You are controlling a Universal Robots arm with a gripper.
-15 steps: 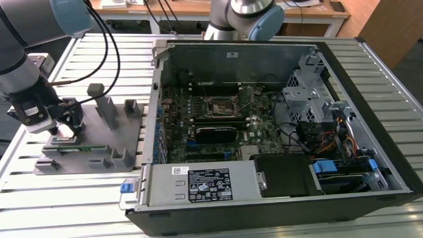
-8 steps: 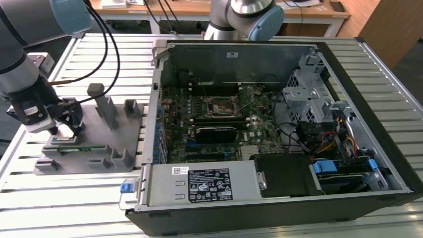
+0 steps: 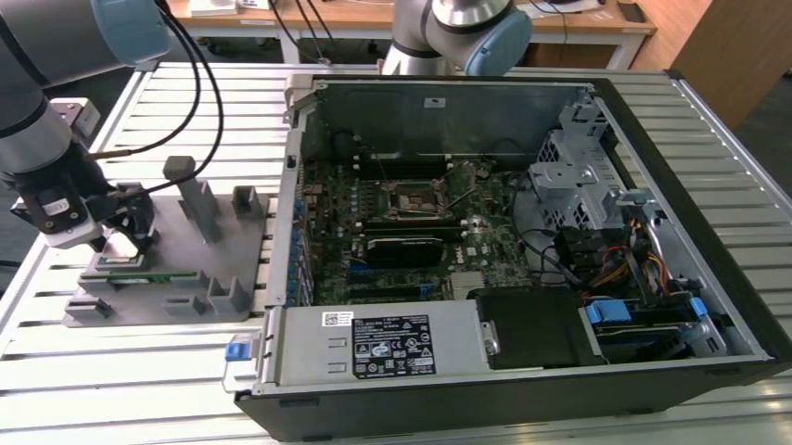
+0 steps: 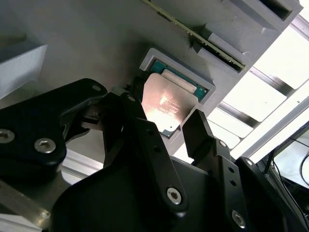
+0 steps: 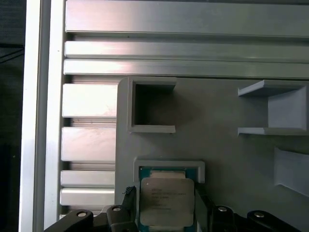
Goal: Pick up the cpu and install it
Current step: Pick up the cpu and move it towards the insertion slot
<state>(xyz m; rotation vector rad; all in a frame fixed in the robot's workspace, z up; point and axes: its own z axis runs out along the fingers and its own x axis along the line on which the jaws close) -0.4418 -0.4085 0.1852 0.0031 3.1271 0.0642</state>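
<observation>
Grey printed plastic makes up the fixture [image 3: 185,278] on the slatted table, to the exterior view's left of the open computer case [image 3: 693,185], and the gripper [image 3: 134,243] is down on it. The cpu [image 5: 166,200] lies flat in its shallow square pocket [image 5: 169,165], silver lid up. In both wrist views the black fingers [image 4: 145,140] stand one on each side of the chip, right by its edges. I cannot tell whether they press on it or stop just short.

From where I stand, this pick wants a square, even hold on two opposite edges, low enough to catch the board and not just the lid. It also wants a straight rise out of the pocket, since any tilt could jam a corner against the wall. The socket [image 3: 409,199] sits in the case, well apart from the fixture.
</observation>
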